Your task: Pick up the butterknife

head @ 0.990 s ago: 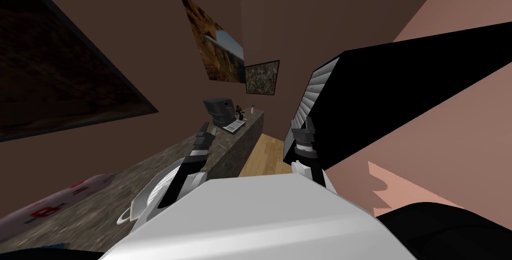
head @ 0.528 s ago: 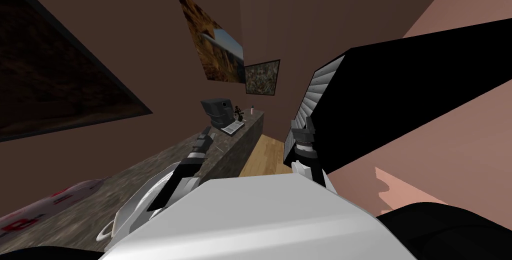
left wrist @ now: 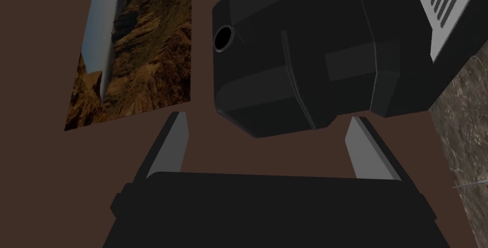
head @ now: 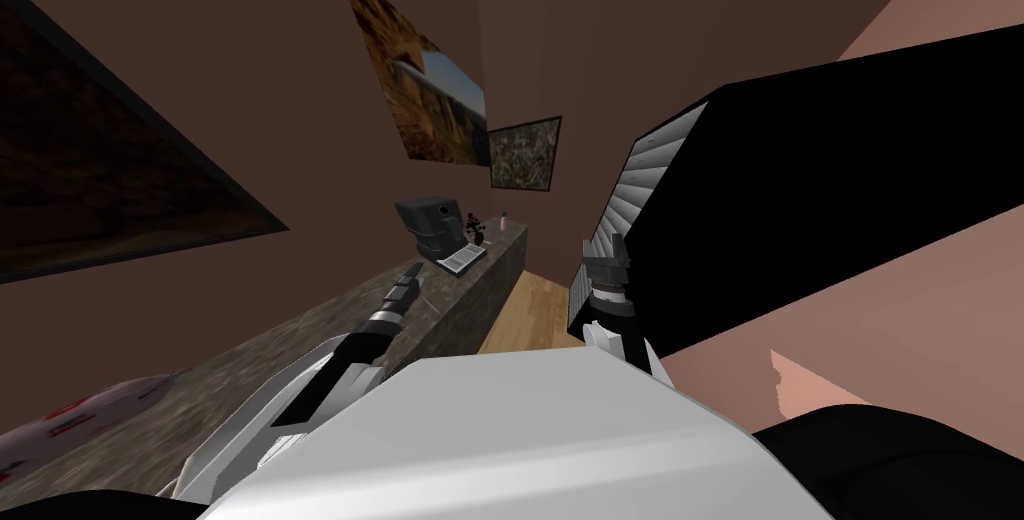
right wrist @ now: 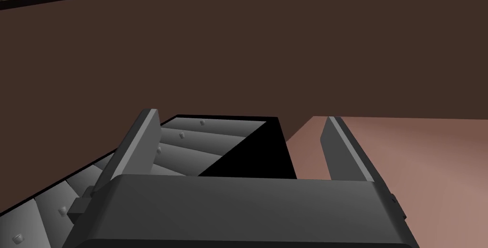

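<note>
Left tool (left wrist: pixel 268 116) over the stone worktop (left wrist: pixel 464 116) — its 2 fingers apart.
The butterknife (left wrist: pixel 469 183), a thin pale sliver, lies on the worktop near a dark coffee machine (left wrist: pixel 295 59), outside the fingers; right tool (right wrist: pixel 240 115) also spread.

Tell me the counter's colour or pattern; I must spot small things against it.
Mottled grey-brown, stone-like speckle. The counter shows best in the head view.

Counter (head: pixel 200 394): mottled grey-brown stone pattern. Coffee machine (left wrist: pixel 295 59): black. Wall (head: pixel 270 64): dark brown. Floor (head: pixel 530 309): pale wood planks. Left gripper (left wrist: pixel 268 116): light grey fingers, dark body.
</note>
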